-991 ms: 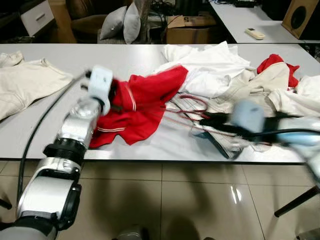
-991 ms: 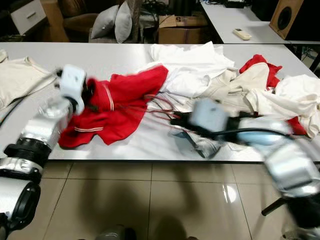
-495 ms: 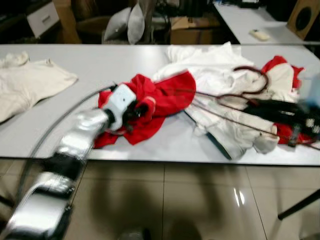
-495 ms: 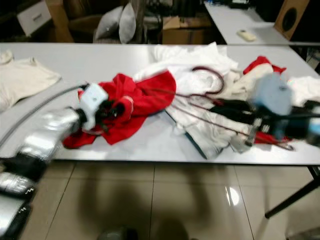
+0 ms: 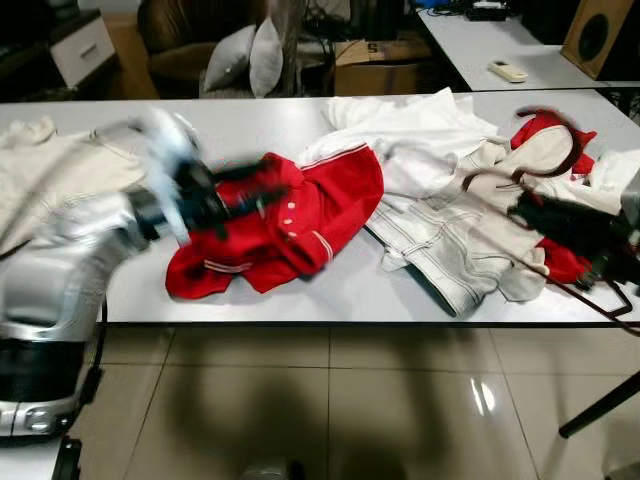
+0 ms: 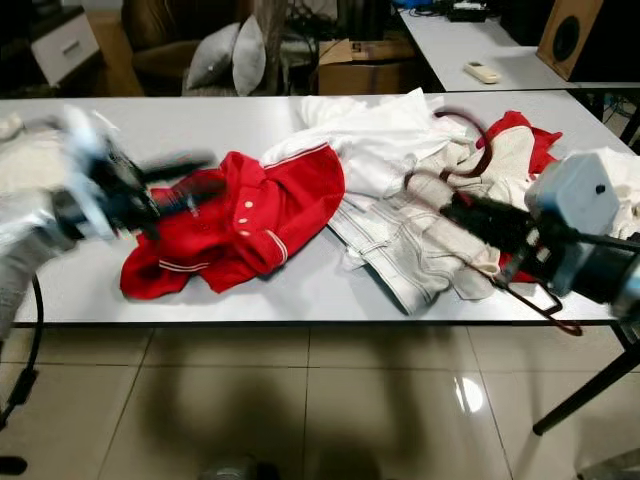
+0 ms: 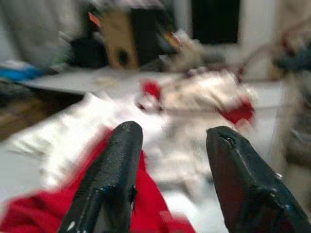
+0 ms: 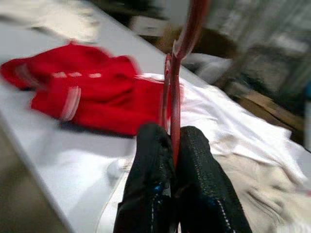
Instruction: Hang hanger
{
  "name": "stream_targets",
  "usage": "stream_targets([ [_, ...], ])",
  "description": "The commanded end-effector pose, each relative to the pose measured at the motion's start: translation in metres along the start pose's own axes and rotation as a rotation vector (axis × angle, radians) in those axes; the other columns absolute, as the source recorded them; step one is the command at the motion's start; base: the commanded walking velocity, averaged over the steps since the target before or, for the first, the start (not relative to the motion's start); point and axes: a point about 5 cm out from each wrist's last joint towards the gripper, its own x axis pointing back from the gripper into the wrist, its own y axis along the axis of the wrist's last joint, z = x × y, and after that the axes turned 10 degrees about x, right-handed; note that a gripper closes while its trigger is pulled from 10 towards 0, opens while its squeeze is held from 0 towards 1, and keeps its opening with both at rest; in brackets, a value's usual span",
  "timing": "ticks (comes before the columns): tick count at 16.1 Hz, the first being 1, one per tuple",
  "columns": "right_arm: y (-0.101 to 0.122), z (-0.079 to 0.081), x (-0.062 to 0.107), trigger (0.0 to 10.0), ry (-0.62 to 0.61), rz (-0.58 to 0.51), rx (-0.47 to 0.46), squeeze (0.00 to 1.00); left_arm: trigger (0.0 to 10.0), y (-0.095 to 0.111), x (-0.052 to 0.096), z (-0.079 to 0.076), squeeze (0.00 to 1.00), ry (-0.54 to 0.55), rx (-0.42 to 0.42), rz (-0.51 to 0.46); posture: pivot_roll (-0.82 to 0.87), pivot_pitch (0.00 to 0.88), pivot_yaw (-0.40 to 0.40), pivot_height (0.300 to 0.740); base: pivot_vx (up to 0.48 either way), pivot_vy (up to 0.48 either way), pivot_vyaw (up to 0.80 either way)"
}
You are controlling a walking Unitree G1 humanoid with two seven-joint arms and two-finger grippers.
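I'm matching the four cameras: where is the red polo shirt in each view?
Left eye view: the red polo shirt lies centre-left on the table.
Right eye view: centre-left too.
Left wrist view: blurred red between the open left gripper's fingers.
Right wrist view: beyond the right gripper and the hanger it clamps.
Shared landmark: the white clothes pile beside it.

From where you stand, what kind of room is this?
Probably a workroom or lab used for laundry practice. A long grey table carries loose clothes, such as a red jacket with white trim. Behind it stand a brown cardboard box and a wooden loudspeaker.
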Motion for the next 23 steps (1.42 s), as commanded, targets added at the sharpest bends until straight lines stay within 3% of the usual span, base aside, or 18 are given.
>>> stream_targets([
  [1,0.002,0.000,-0.007,10.0,-0.120,-0.001,-0.044,0.00,10.0,-0.004,0.000,0.004,1.00,0.119,-0.009,-0.018,0.00,0.000,0.101,0.740,0.000,0.000,0.00],
  [2,0.000,0.003,-0.012,10.0,-0.176,-0.003,-0.079,0.00,10.0,-0.008,-0.002,0.005,0.89,0.189,-0.043,-0.030,0.00,0.001,0.100,0.740,0.000,0.000,0.00],
  [3,-0.004,0.016,-0.024,10.0,-0.314,-0.029,-0.199,0.00,10.0,-0.021,-0.006,0.004,0.33,0.358,-0.066,-0.043,0.00,0.007,0.087,0.740,0.000,0.000,0.00],
  [5,0.001,0.035,-0.033,10.0,-0.334,-0.072,-0.297,0.00,10.0,-0.036,-0.004,0.007,0.04,0.513,-0.038,-0.015,0.00,0.012,0.081,0.740,0.000,0.000,0.00],
  [7,0.005,0.068,-0.048,10.0,-0.338,-0.073,-0.353,0.00,10.0,-0.069,-0.003,-0.003,0.00,0.623,-0.023,0.063,0.00,0.019,0.077,0.740,0.000,0.000,0.00],
  [10,-0.005,0.086,-0.056,10.0,-0.387,-0.028,-0.361,0.00,10.0,-0.080,-0.006,-0.017,0.00,0.635,-0.009,0.072,0.02,0.031,0.064,0.740,0.000,0.197,0.00],
  [12,-0.012,0.103,-0.059,10.0,-0.399,0.019,-0.398,0.00,10.0,-0.091,0.001,-0.021,0.00,0.684,-0.003,0.107,0.01,0.042,0.052,0.740,0.000,0.341,0.00],
  [16,-0.013,0.109,-0.059,10.0,-0.402,0.025,-0.363,0.00,10.0,-0.096,0.001,-0.024,0.00,0.693,-0.009,0.122,0.01,0.050,0.050,0.740,0.000,0.352,0.00],
  [23,-0.019,0.118,-0.059,10.0,-0.383,0.029,-0.457,0.00,10.0,-0.095,-0.006,-0.030,0.00,0.681,0.001,0.120,0.01,0.053,0.048,0.740,0.000,0.344,0.00],
])
